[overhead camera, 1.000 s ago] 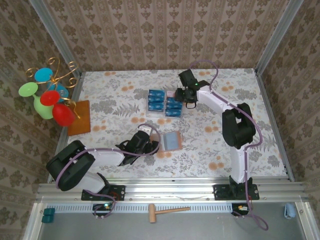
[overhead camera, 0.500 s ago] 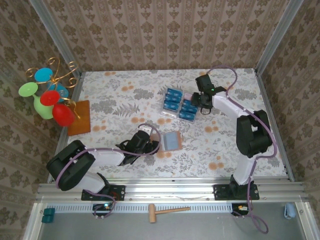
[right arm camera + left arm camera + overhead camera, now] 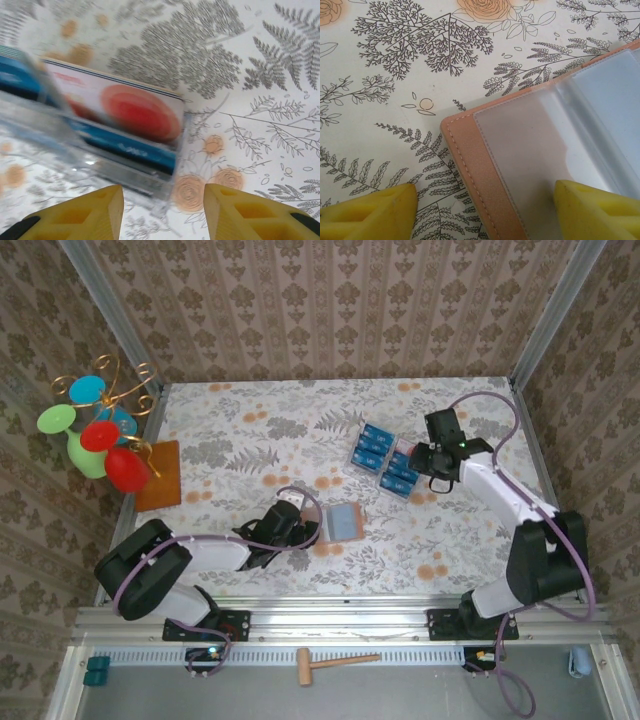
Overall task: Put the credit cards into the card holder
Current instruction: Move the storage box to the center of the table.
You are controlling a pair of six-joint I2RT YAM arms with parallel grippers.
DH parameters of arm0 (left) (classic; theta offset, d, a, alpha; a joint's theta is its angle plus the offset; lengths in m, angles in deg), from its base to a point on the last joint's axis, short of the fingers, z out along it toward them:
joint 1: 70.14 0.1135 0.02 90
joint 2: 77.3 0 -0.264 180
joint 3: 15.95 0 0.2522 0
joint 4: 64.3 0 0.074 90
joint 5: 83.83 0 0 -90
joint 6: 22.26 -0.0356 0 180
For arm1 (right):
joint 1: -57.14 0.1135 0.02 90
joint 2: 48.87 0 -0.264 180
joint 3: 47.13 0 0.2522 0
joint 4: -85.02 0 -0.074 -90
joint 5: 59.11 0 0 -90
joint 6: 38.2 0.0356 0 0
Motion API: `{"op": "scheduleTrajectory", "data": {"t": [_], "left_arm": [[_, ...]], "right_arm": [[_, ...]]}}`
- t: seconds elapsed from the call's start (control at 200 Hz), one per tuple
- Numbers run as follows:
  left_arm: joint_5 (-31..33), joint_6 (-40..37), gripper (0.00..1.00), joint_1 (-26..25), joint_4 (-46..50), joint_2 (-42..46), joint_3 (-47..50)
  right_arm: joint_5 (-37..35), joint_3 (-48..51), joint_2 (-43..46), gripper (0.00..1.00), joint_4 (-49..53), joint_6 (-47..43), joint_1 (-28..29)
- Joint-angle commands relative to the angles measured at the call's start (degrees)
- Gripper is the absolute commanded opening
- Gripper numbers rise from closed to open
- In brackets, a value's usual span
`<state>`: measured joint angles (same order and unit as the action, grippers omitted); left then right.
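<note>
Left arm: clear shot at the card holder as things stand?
Probably yes. The left gripper hangs open astride the card holder's corner, close above it, and nothing lies between them on the table.

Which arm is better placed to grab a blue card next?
Right. The right hand is at the clear plastic tray of blue rectangular cards; the left hand rests on the open pinkish-brown leather card holder.

A blurred clear tray [image 3: 112, 175] of blue cards [image 3: 127, 150] lay on the counter [image 3: 260, 75]; the gripper's [image 3: 163, 192] fingers [image 3: 82, 215] straddled its corner.
</note>
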<state>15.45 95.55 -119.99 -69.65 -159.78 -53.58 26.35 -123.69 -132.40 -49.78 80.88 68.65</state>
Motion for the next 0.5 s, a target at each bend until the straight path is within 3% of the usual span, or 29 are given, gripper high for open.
{"op": "scheduleTrajectory", "data": {"t": [0.0, 0.26, 0.495], "left_arm": [[-2.1, -0.1, 0.73, -0.7, 1.6, -1.2, -1.1], [-1.6, -0.3, 0.73, -0.7, 2.6, -0.9, -1.4], [-1.6, 0.1, 0.73, -0.7, 2.7, -1.3, -1.6]], "right_arm": [[6.4, 0.3, 3.4, 0.46, 0.4, -0.9, 0.3], [11.7, 0.0, -1.7, 0.40, 0.4, -8.4, 2.4], [6.2, -3.2, -8.8, 0.38, 2.8, -14.0, 5.5]]}}
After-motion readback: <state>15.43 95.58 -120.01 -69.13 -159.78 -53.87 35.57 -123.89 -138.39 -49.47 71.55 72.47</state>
